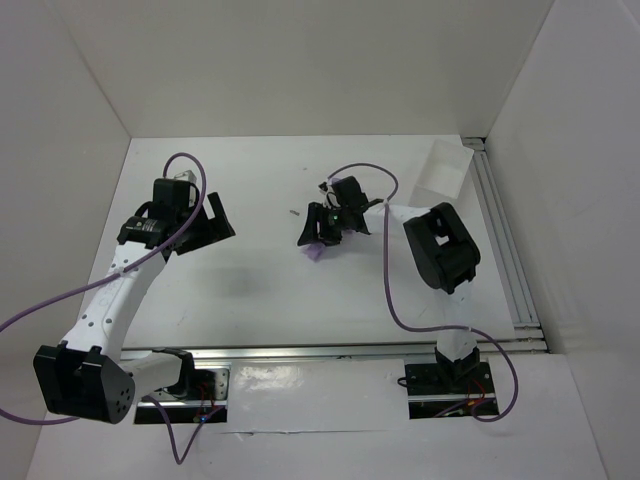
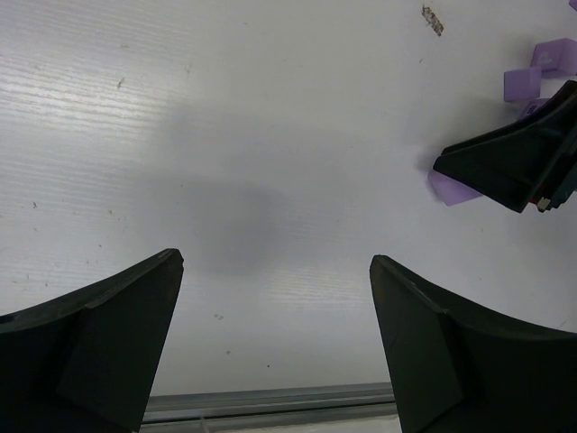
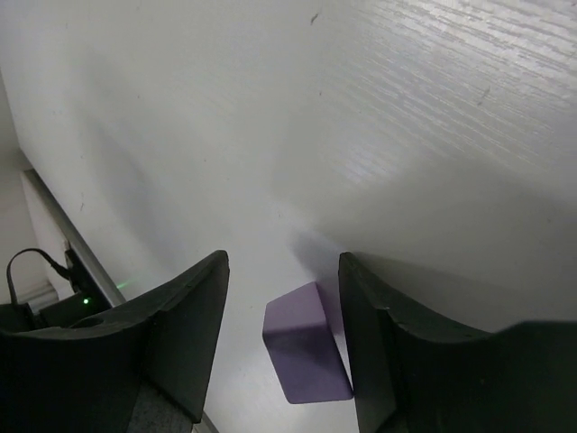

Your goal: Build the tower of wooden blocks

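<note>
One lilac wood block (image 3: 306, 347) lies on the white table between the fingers of my right gripper (image 3: 284, 262), closer to the right finger, with a gap on the left side only. The jaws are open. In the top view the right gripper (image 1: 318, 232) hangs over this block (image 1: 316, 250) at mid table. The left wrist view shows the same block (image 2: 451, 189) under the right gripper (image 2: 514, 167), and more lilac blocks (image 2: 523, 84) (image 2: 552, 56) lying loose beyond it. No upright tower shows. My left gripper (image 1: 215, 222) is open and empty over bare table (image 2: 275, 262).
A shallow white tray (image 1: 445, 165) lies at the back right. A metal rail (image 1: 505, 240) runs along the right side and another (image 1: 330, 352) along the near edge. A small dark scrap (image 1: 293, 212) lies left of the right gripper.
</note>
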{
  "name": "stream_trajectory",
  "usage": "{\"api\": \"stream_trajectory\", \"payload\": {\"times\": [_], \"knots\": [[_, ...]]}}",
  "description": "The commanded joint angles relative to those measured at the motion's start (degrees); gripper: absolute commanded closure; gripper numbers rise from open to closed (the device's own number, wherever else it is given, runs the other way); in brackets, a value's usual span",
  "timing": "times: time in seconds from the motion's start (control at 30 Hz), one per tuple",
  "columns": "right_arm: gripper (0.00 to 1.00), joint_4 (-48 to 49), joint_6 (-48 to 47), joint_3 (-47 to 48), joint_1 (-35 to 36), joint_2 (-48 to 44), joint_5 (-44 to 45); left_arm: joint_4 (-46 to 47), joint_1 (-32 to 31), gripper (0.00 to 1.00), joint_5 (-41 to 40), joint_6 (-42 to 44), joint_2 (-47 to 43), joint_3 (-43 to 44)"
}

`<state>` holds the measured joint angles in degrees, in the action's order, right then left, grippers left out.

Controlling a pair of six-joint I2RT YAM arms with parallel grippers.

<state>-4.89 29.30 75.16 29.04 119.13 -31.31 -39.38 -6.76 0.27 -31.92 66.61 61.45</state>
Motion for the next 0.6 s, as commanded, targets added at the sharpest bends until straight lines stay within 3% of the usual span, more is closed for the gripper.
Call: {"api": "stream_trajectory", "payload": {"times": [0.0, 0.27, 0.43, 0.57], "knots": [[0.40, 0.14, -0.12, -1.33, -0.21, -2.14, 7.30, 1.32, 0.44, 0.02, 0.52, -0.60, -1.39, -0.54], [0.22, -7.23, -3.10, -0.18, -0.21, -9.87, 20.31, 1.32, 0.44, 0.02, 1.13, -0.60, -1.39, -0.54], [0.16, -11.45, -8.81, 1.49, -0.21, -11.02, 19.97, 1.32, 0.96, 0.02, 1.13, -0.60, -1.39, -0.54], [0.05, -14.09, -14.44, 2.10, 4.17, -11.03, 23.22, 0.79, 0.96, 0.02, 1.13, -0.60, -1.39, -0.54]]}}
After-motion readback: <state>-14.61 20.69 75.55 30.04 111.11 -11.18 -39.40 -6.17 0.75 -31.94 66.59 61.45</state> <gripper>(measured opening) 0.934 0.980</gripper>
